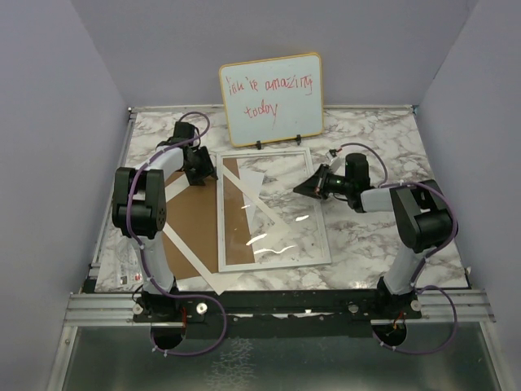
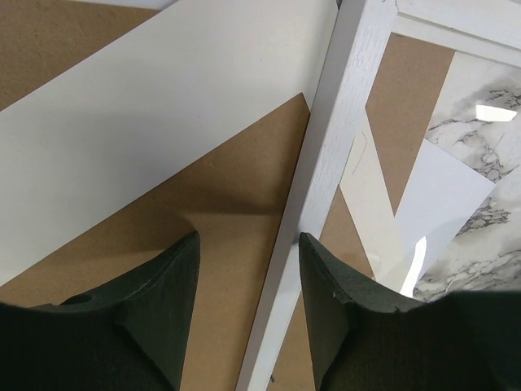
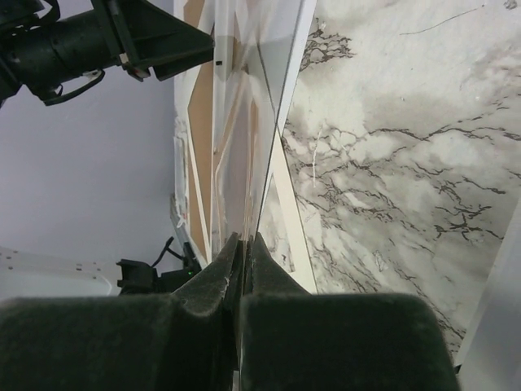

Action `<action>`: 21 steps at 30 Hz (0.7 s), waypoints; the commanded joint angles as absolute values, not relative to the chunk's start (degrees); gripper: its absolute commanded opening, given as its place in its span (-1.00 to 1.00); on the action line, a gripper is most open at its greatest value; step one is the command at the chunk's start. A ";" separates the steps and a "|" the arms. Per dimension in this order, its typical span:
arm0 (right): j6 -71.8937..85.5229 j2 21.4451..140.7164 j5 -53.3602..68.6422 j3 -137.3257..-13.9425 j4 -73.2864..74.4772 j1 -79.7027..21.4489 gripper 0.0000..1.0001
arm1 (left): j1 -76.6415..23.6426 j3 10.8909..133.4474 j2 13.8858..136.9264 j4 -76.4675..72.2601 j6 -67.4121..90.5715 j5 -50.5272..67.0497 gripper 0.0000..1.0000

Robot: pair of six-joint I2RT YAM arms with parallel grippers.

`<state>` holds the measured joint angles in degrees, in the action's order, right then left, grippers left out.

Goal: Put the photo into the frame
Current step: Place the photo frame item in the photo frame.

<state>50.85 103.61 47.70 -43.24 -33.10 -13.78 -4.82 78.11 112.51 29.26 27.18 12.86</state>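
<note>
The right gripper is pinched shut on the clear glossy pane over the large, thin white-rimmed picture frame. The frame stretches away from the fingers towards the left gripper. That one is open, one finger on each side of the frame's white rim, above the brown backing board and a white mat. The photo, a rectangular paper sheet with its plain white back up, shows through the pane ahead and to the right of its fingers.

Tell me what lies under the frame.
Through the frame pane: brown board, white mat strips, marble table, and a white sheet, maybe the photo; its underside is hidden.
</note>
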 commanded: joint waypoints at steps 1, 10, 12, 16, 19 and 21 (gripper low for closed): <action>47.19 104.85 45.74 -44.17 -31.77 -13.28 -0.99 | -4.75 78.30 115.41 28.68 26.74 14.52 0.06; 46.78 106.77 46.25 -43.80 -33.06 -13.25 -0.99 | -4.75 78.00 115.95 28.65 26.87 14.93 0.06; 46.92 107.24 46.46 -43.81 -33.56 -13.27 -0.99 | -4.75 78.07 116.13 28.65 26.98 15.23 0.06; 48.78 107.92 47.02 -43.00 -35.82 -13.29 -0.99 | -4.83 78.02 116.19 28.65 27.15 15.46 0.06; 51.16 108.27 47.66 -41.91 -38.28 -13.28 -0.98 | -4.83 78.05 116.22 28.65 27.24 15.62 0.06; 53.62 108.40 48.54 -40.99 -40.95 -13.32 -0.98 | -4.83 78.05 116.29 28.59 27.25 15.67 0.06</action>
<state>49.80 106.98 47.24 -42.65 -35.11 -13.37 -4.56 78.32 112.84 29.26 27.20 14.02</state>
